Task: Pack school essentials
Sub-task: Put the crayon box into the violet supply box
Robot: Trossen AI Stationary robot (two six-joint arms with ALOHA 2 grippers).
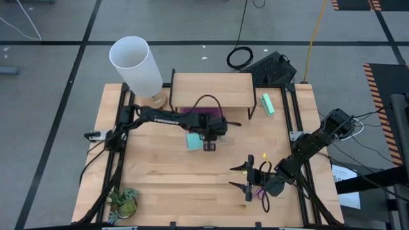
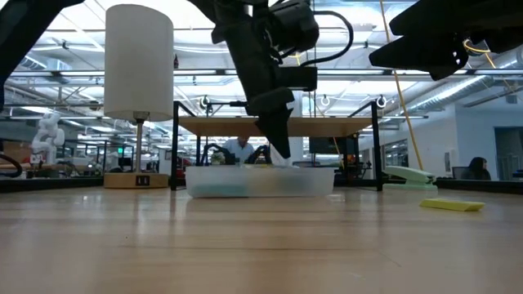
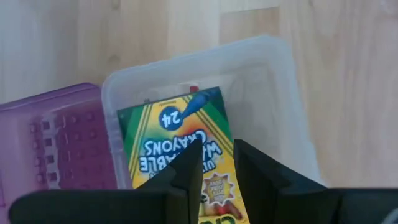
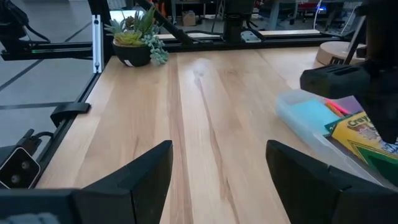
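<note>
A clear plastic container (image 3: 283,87) stands mid-table, next to a purple tray (image 3: 56,137). In it lie the light-blue note pad (image 4: 311,113) and the yellow-green crayon box (image 3: 174,137). The box lies tilted, its raised end above the container's rim (image 4: 357,134). My left gripper (image 3: 219,177) points down over the box with a narrow gap between its fingers. My right gripper (image 1: 238,177) hovers open near the front right, above the purple-handled scissors (image 1: 263,197). A tiny yellow piece (image 1: 263,155) lies on the table beyond it. My left gripper comes from above, pointing down. Its fingers (image 3: 186,177) stand over the printed face of the crayon box (image 3: 217,186), near the box's raised end. I cannot tell whether they touch the box.
A wooden shelf (image 1: 214,89) stands behind the container, with a white lamp (image 1: 135,64) at the far left. A mint-green block (image 1: 268,103) lies at the far right. A potted plant (image 1: 124,203) sits at the near left corner.
</note>
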